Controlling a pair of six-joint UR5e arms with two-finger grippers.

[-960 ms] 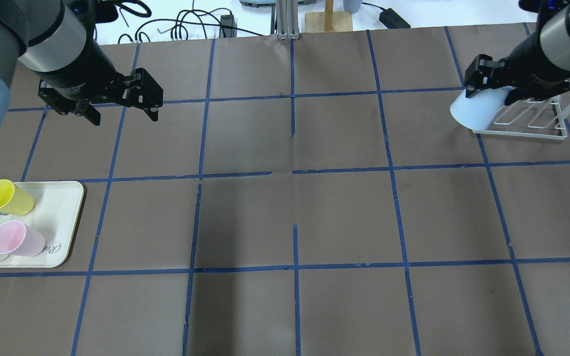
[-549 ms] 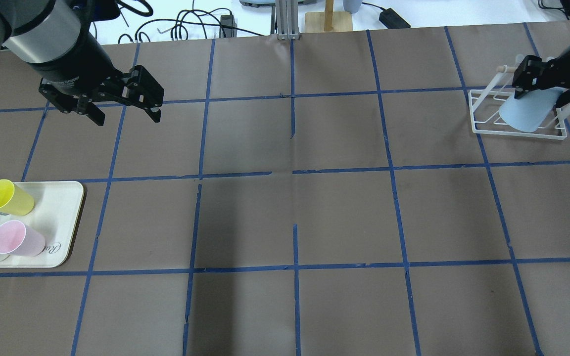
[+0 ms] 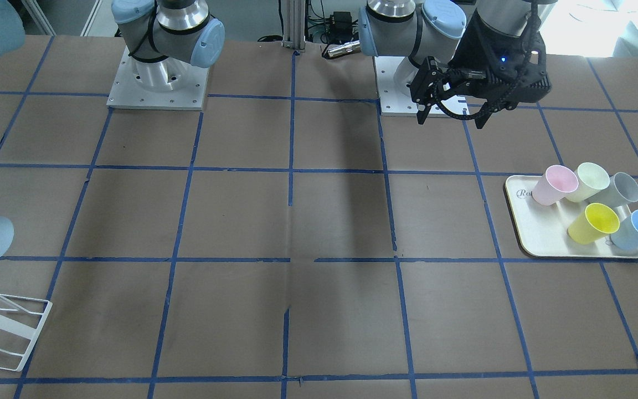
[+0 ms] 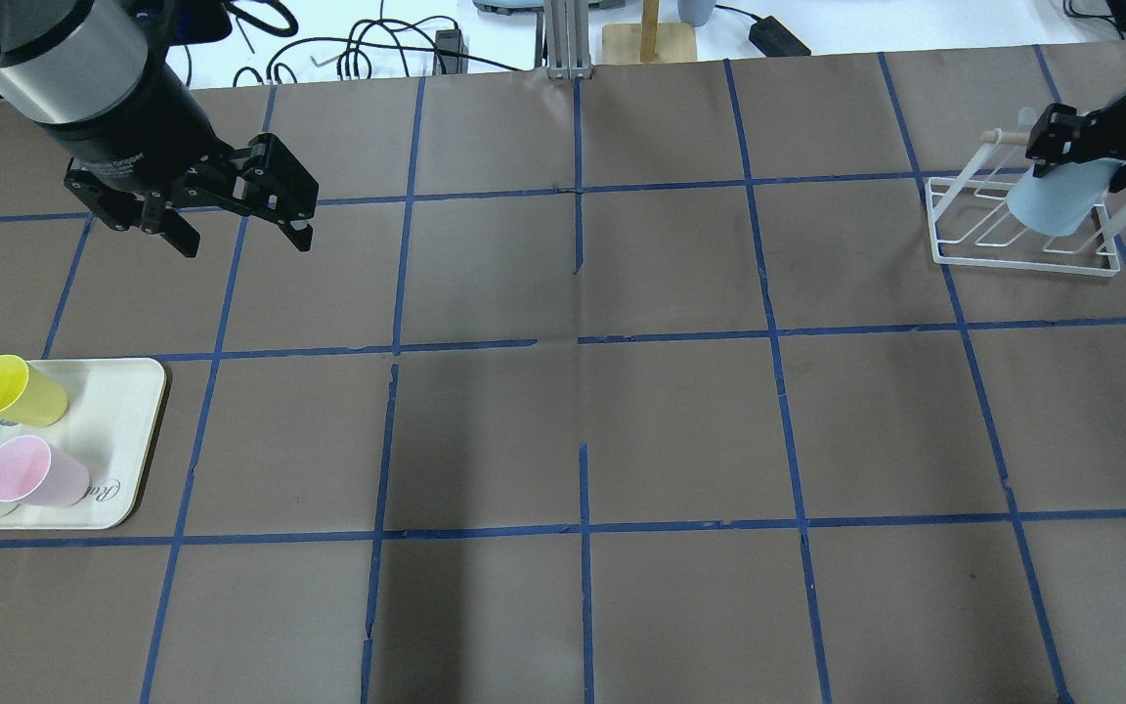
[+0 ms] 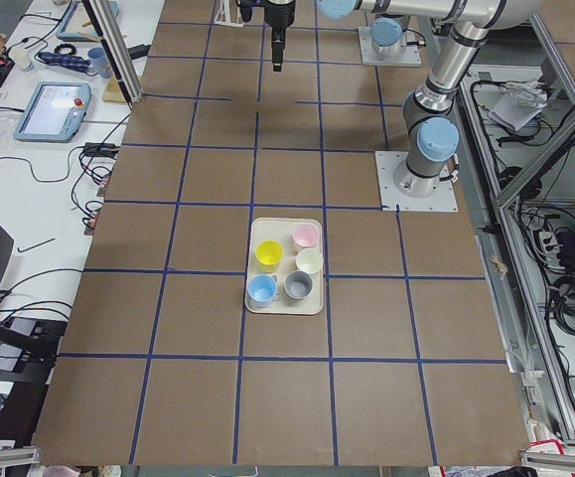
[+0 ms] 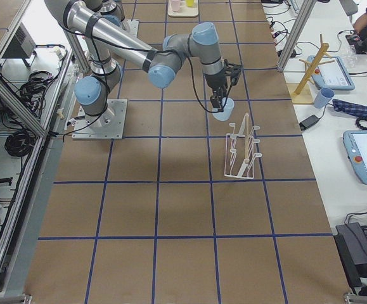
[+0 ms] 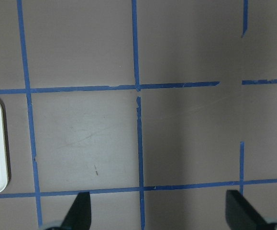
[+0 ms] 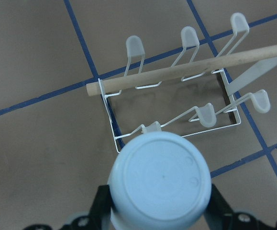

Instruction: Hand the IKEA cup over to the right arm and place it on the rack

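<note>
Closest to the right wrist camera, the IKEA cup (image 8: 160,182) fills the lower frame base-on. The right gripper (image 8: 158,211) is clamped on its tapered wall from both sides. The cup's mouth points away toward the rack (image 8: 135,47), whose prongs stand just beyond. The cup hangs in the air and appears to touch no wire. It is probably light, thin, smooth plastic: stiff enough for a firm pinch, yet apt to slide along its taper. A hold across the wall near the base, as here, therefore seems sound. Farther off, the left gripper (image 4: 245,230) hangs with jaws spread wide, holding nothing. The wrist view shows how the cup lines up with the prongs. The overhead view hides that, but shows the tray (image 4: 123,420) of other cups well apart.
</note>
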